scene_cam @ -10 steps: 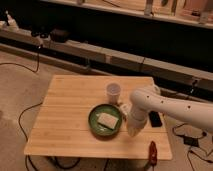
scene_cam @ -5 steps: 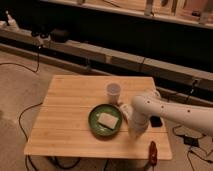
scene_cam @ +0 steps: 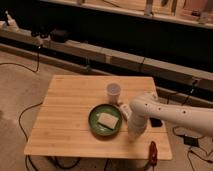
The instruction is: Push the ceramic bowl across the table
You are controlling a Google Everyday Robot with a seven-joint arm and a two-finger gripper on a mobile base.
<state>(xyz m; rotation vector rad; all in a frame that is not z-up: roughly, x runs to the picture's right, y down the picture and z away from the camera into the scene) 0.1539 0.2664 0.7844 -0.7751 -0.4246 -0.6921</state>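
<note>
End effector (scene_cam: pixel 131 124) right of ceramic bowl (scene_cam: pixel 95 120); table (scene_cam: pixel 60 120) leftward open; cup (scene_cam: pixel 114 92) behind.

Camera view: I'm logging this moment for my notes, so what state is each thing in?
Ceramic bowl: upright on the table, holding a pale block.
White cup: upright, behind the bowl.
Hand: low over the table beside the bowl's right rim; contact unclear.
Red-handled tool: lying at the table's front right edge.

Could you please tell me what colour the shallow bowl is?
The shallow round ceramic bowl is glazed dark green, clearest in camera view; the gripper sits beside it.
</note>
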